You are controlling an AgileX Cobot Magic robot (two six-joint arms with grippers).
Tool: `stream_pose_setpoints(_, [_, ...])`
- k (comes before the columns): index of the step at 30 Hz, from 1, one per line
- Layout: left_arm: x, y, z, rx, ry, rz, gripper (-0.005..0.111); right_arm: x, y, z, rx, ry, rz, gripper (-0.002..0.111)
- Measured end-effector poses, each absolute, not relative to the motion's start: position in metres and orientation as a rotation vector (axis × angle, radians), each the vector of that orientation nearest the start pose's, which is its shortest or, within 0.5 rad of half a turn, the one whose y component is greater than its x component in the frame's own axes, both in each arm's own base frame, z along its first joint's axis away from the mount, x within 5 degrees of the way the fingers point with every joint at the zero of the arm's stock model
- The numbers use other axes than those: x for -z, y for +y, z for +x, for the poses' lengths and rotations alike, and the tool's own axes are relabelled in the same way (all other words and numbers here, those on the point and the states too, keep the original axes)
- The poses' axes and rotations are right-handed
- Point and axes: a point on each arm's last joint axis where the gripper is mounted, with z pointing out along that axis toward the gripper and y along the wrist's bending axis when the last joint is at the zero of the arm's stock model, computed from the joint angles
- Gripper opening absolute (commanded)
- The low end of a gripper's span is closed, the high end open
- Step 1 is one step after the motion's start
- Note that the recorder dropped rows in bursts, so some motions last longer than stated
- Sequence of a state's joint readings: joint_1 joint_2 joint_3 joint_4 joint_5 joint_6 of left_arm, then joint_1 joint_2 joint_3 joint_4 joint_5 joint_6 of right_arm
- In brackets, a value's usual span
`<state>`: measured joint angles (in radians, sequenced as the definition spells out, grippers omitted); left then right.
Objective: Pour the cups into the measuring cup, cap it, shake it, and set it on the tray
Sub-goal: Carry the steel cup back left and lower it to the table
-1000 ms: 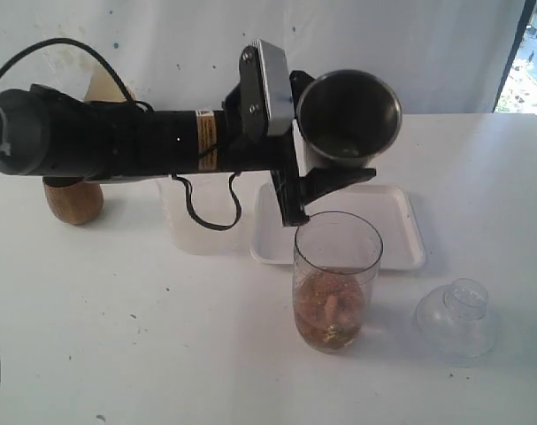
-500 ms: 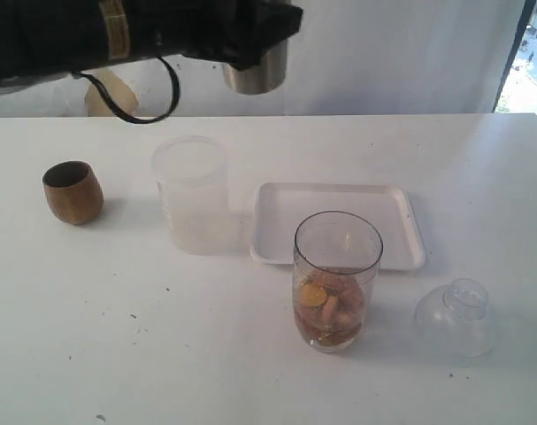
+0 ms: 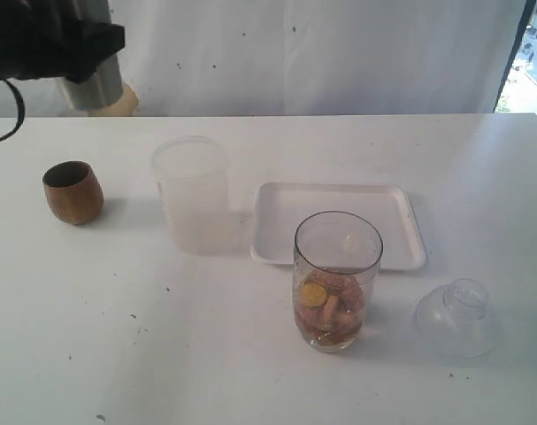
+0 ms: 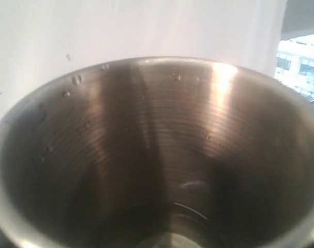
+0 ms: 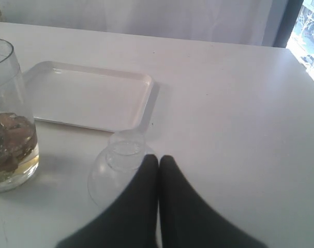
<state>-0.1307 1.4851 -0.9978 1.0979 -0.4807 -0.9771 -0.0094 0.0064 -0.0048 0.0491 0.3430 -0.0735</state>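
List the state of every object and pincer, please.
steel tumbler, held by left pincer, wet inside.
wooden cup, upright on table.
measuring cup, uncapped, partly filled.
clear lid, off, on table.
tray, nothing on it.
frosted tub, upright, open.
right pincer, shut, holding nothing.

1. Robot test bench in a lab-type room, not a home or kitchen.
2. Plain white table [image 3: 250, 381], scuffed and speckled with marks.
3. White sheet [image 3: 356, 53] hung behind the table as a backdrop, also spotted.
4. Black robot arm [image 3: 29, 44] with a cable reaches over the table.
5. Window [image 3: 535, 62] at the right edge: daylight, buildings and trees outside.
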Motion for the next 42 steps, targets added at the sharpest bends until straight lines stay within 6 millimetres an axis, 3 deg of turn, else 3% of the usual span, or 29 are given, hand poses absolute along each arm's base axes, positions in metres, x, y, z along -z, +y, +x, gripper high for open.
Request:
stream_pose_setpoints(6, [-0.284, -0.046, 0.312, 0.324, 1.734, 0.368, 0.0, -0.184, 0.001, 0.054, 0.011, 1.828, -0.028, 0.0])
stream_pose_setpoints(11, [-0.251, -0.029, 0.284, 0.338, 1.679, 0.237, 0.0, -0.184, 0.001, 0.054, 0.011, 1.828, -0.028, 0.0])
stream_pose_setpoints(18, [-0.2, -0.03, 0.26, 0.343, 1.737, 0.255, 0.0, -0.184, 0.001, 0.054, 0.011, 1.828, -0.028, 0.0])
stream_pose_setpoints(21, [-0.188, -0.033, 0.257, 0.329, 1.689, 0.33, 0.0, -0.184, 0.001, 0.054, 0.011, 1.828, -0.028, 0.0])
stream_pose_setpoints(33, [-0.106, -0.035, 0.28, 0.355, 1.802, 0.376, 0.0, -0.184, 0.001, 0.054, 0.011, 1.828, -0.028, 0.0])
stream_pose_setpoints(42, [-0.104, -0.043, 0.302, 0.404, 1.738, 0.495, 0.0, -0.184, 0.001, 0.054, 0.011, 1.828, -0.028, 0.0])
